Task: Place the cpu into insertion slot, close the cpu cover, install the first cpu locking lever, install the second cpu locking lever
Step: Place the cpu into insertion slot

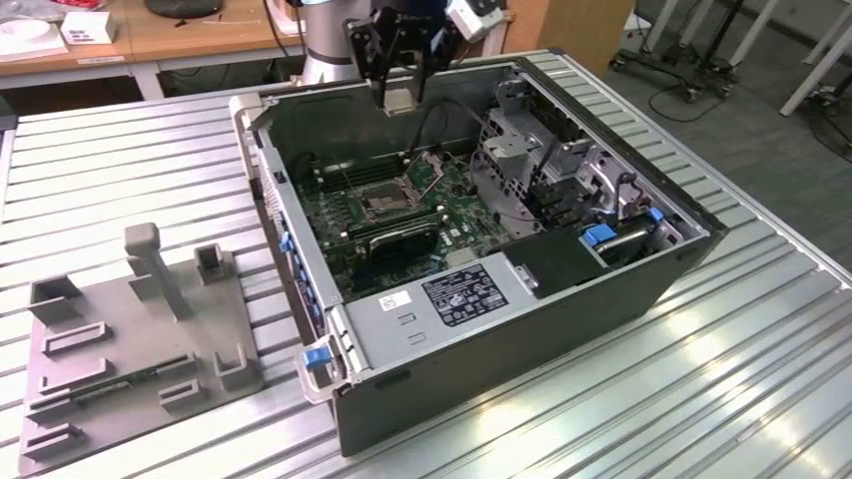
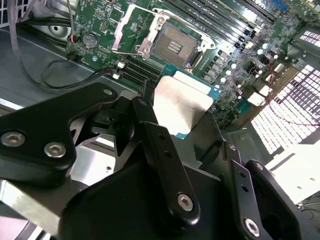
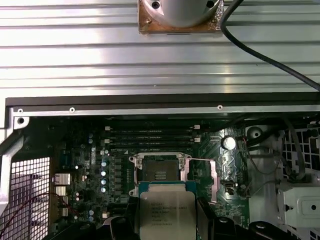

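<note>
Claw (image 1: 401, 90) is being recorded as part open around the chip (image 3: 165, 212), its two black fingers (image 2: 150, 130) being pressed against opposite edges of the part; nothing else is being carried. By this edge grip the silvery top and the underside are being spared contact, which is judged to be the reason for it.

In the exterior view the chip is being held in front of the far wall of the open computer case (image 1: 533, 349), well clear of the green board (image 1: 453, 235) inside. The case is being supported on its side on the slatted metal table (image 1: 745, 399), so that the board is being presented face-up to the arm.

In both wrist views the chip is being carried flat, roughly parallel to the board, and is being seen just beside the socket (image 3: 160, 174) rather than squarely over it. The flat attitude is judged to suit a level seating.

The socket is being shown empty, its contact field bare inside the metal rim. The cover (image 3: 213, 180) is being seen swung up to one side of the socket, evidently so that the opening is being given free access. The locking levers are thin but are being seen unlatched.

The chip is not yet seated, and none of the four steps is being counted as done. A grey holder tray (image 1: 120, 349) is lying on the table at the exterior view's left, apart from the case, and is not being touched.
</note>
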### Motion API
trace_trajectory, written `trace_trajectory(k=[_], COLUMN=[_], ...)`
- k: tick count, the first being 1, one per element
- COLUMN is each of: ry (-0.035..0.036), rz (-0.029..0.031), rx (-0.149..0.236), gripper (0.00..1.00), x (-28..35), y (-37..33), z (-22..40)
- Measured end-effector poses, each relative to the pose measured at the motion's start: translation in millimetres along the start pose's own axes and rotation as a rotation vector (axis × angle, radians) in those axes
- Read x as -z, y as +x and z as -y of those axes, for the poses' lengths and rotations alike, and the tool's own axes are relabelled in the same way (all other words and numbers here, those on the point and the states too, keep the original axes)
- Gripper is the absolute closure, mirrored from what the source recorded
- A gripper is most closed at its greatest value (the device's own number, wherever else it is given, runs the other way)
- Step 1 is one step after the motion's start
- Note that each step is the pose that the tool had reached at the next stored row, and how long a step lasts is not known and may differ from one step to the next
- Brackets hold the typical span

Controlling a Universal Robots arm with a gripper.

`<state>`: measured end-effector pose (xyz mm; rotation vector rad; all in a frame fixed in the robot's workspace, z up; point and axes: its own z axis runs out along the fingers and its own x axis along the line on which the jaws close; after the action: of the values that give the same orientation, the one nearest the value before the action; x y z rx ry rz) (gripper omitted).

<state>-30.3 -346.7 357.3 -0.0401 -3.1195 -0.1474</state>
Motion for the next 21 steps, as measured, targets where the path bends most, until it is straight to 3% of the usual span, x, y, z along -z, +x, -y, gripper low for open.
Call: trace_trajectory(k=[10,18,21], ry=[0.0,0.0,-0.0001], rz=[-0.0009,-0.0009,-0.0009], rx=[0.0,0.0,0.0], gripper=[0.46,0.46,0.46], x=[-14.6,-15.8,-20.1], y=[-0.3,-0.6,-0.6], z=[2.4,11.1,13.1])
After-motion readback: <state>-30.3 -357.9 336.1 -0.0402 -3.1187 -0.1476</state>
